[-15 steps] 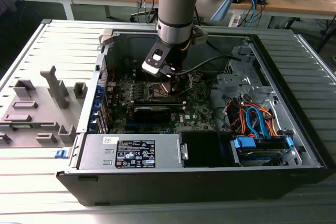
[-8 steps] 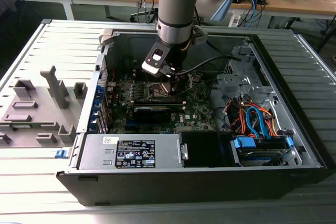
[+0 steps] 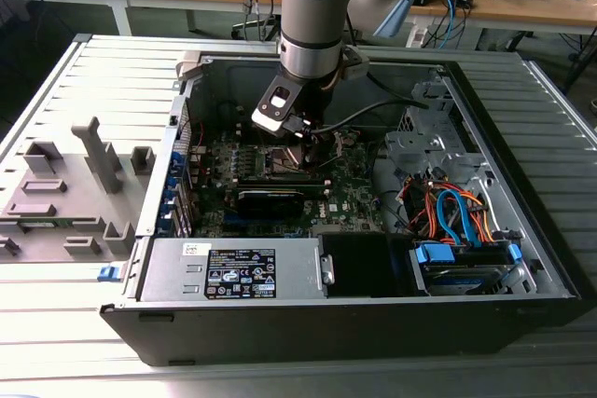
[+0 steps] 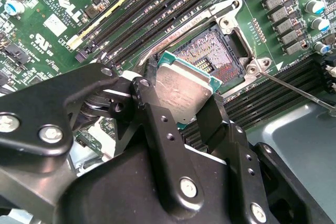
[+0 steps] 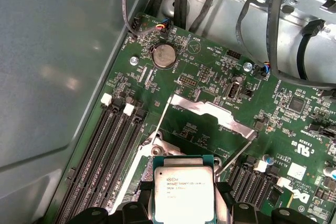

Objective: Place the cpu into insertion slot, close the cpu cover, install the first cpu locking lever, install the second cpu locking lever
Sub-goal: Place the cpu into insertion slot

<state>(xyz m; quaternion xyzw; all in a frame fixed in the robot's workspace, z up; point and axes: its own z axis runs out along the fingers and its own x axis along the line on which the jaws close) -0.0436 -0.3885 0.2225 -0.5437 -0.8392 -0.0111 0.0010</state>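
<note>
My gripper [image 4: 181, 106] is shut on the cpu [image 4: 184, 90], a small square chip with a silvery top, held by two opposite edges between black fingers [image 4: 157, 129]. The chip hangs tilted just above the insertion slot [image 4: 215, 51], whose dark contact field lies open inside its silver frame. In the first wrist view the cpu [image 5: 184, 192] covers most of the slot, and the cpu cover [image 5: 210, 111] stands swung up behind it. Two thin wire levers [image 5: 163, 116] are released beside the socket. In the exterior view the gripper [image 3: 297, 142] is low inside the case over the green board [image 3: 354, 188].
Long black memory slots [image 5: 113, 145] flank the socket on both sides. Black cables [image 5: 273, 35] hang over the board's far edge. The case holds a power supply [image 3: 238, 272] and a drive bay with blue and orange cables [image 3: 457, 216]. Grey fixtures [image 3: 65, 193] stand at the exterior view's left.
</note>
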